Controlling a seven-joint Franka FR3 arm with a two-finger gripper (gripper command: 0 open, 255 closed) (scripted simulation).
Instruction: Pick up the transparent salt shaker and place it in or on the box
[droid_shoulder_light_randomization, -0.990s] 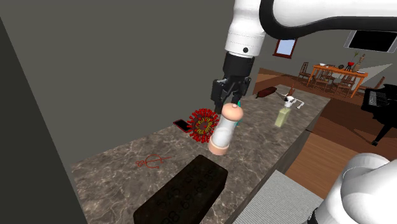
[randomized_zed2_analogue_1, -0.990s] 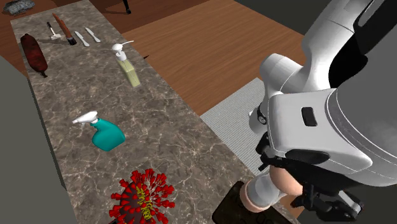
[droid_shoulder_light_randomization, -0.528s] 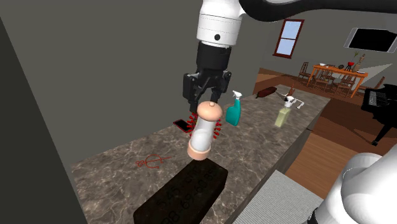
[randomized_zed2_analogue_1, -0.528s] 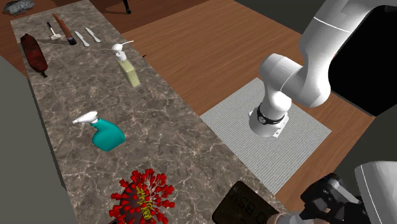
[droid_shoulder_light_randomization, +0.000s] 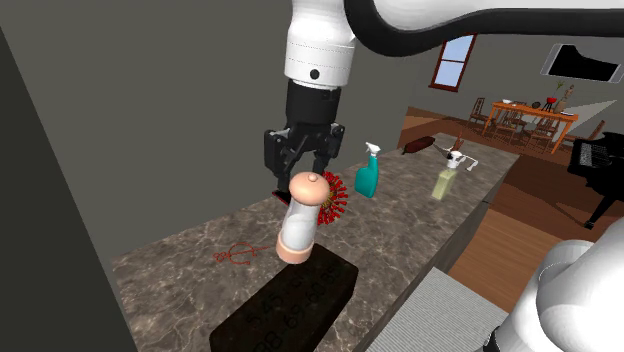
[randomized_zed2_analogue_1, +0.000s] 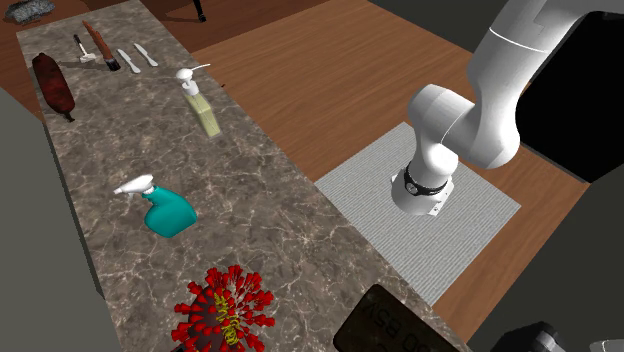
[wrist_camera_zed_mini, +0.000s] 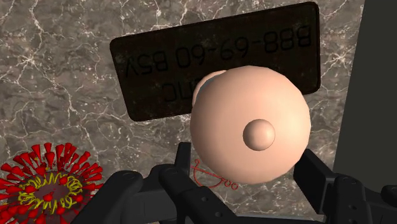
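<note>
- A dark brown flat box (droid_shoulder_light_randomization: 290, 305) is lying at the marbled bench's (droid_shoulder_light_randomization: 180, 262) near end.
- The black end effector (droid_shoulder_light_randomization: 304, 172) is clamping the clear, peach-capped salt shaker (droid_shoulder_light_randomization: 297, 225) by its top, holding it over the box's far edge.
- Beyond, a red spiky ball (droid_shoulder_light_randomization: 335, 197) and a teal spray bottle (droid_shoulder_light_randomization: 367, 176) are sitting.

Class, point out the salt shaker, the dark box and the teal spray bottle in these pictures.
salt shaker (droid_shoulder_light_randomization: 297, 228), shoulder view, on its body below the pink cap.
dark box (droid_shoulder_light_randomization: 290, 305), shoulder view, on its top face.
teal spray bottle (randomized_zed2_analogue_1: 172, 216), second exterior view, on its teal body.
</note>
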